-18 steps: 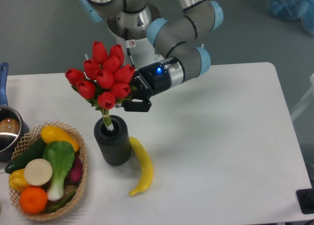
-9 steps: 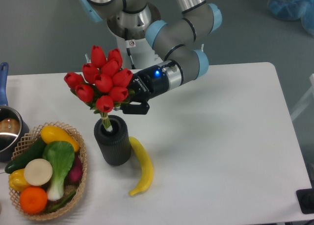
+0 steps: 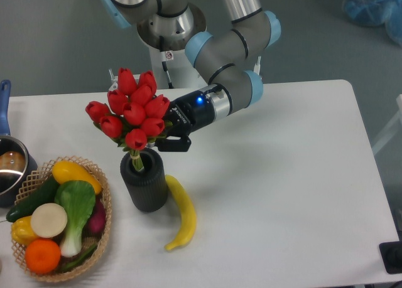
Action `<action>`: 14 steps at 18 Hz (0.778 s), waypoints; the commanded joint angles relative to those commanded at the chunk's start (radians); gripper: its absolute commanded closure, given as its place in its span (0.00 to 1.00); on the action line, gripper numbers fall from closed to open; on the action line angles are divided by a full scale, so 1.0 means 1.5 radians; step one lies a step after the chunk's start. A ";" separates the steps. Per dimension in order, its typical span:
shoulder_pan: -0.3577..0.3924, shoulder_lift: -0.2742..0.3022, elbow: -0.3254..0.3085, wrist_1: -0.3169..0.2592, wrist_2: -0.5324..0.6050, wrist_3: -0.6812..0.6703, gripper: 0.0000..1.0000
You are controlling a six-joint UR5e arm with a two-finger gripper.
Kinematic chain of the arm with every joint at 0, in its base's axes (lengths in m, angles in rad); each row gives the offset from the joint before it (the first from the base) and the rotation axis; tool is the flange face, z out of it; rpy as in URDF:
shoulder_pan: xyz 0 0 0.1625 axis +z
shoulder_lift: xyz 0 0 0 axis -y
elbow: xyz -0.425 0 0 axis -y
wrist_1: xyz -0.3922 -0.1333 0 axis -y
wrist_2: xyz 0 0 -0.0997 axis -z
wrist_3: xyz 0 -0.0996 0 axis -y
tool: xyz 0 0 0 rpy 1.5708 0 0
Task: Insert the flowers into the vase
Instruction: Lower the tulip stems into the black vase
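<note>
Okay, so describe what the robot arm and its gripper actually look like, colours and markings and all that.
The arm is built of silver-grey metal tube segments joined by rounded joints with light blue caps. Its wrist section is black, with a small lit blue light and white lettering too small to read. A small red and white sticker sits on the pale base column. The two-finger gripper is black, with blocky fingers; no loose cables show.

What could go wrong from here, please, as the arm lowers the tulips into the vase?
1. The flowers lean left while only their stems enter the vase; pushing down at that angle could tip the vase, which looks narrow.
2. The bunch is wider than the vase mouth, so leaves or buds might snag on the rim.
3. If it topples, the banana touching its right side and the basket close on its left could be knocked.
</note>
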 joint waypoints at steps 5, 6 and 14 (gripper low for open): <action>0.002 -0.004 -0.002 0.000 0.001 0.001 0.66; 0.002 -0.004 -0.002 0.000 0.001 0.001 0.66; 0.002 -0.008 -0.011 0.001 0.005 0.010 0.66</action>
